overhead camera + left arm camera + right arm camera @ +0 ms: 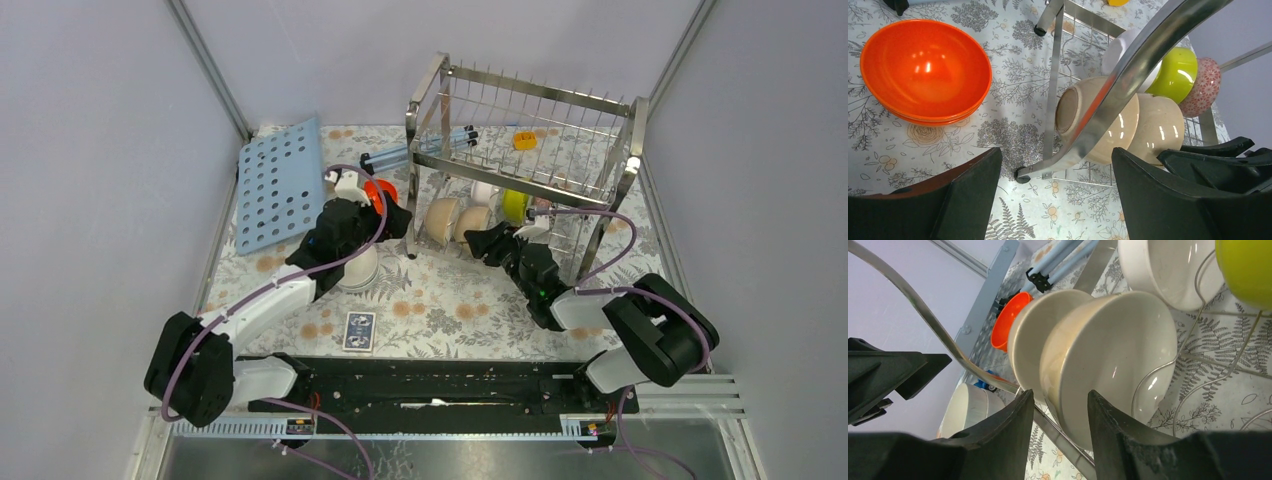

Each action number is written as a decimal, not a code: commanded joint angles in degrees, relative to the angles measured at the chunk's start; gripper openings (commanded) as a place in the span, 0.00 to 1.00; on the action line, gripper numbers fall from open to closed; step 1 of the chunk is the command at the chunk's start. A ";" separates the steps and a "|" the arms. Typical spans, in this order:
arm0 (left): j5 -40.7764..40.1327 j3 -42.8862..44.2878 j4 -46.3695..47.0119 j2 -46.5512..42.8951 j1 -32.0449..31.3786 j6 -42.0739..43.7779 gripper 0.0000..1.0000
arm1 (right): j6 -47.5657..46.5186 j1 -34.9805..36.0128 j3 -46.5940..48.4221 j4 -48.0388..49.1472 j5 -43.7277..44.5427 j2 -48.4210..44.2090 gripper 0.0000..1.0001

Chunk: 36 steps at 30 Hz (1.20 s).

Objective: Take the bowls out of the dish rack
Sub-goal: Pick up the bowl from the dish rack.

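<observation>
Right gripper straddles cream bowl rim (pinched or not, cannot tell); weak hold could drop bowl against rack. Left gripper spread, empty.

One dish rack, two cream bowls, one green bowl, one patterned bowl, one blue board

White tubes on the left arm and right arm, chunky black joints, purple cables looping alongside. Matte black wedge fingers.
</observation>
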 commanded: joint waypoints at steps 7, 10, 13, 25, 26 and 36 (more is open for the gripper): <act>0.02 3.24 3.95 2.56 -0.12 0.62 0.84 | 5.91 -2.15 1.04 1.99 -6.31 3.98 0.41; 0.31 3.42 4.10 3.43 -0.12 0.39 0.84 | 6.64 -2.68 1.02 3.97 -7.39 5.20 0.41; 0.90 3.73 4.18 4.41 -0.12 0.11 0.83 | 7.46 -2.97 0.72 6.08 -7.45 6.09 0.42; 1.95 4.86 4.58 6.05 -0.12 -0.61 0.82 | 9.52 -3.47 0.09 12.31 -10.50 7.60 0.08; 1.95 4.82 4.58 6.00 -0.12 -0.61 0.82 | 9.52 -3.44 -0.01 12.61 -10.71 7.64 0.04; 1.32 4.27 4.89 4.54 -0.12 -0.62 0.82 | 12.05 -4.59 -0.58 14.73 -11.06 6.93 0.00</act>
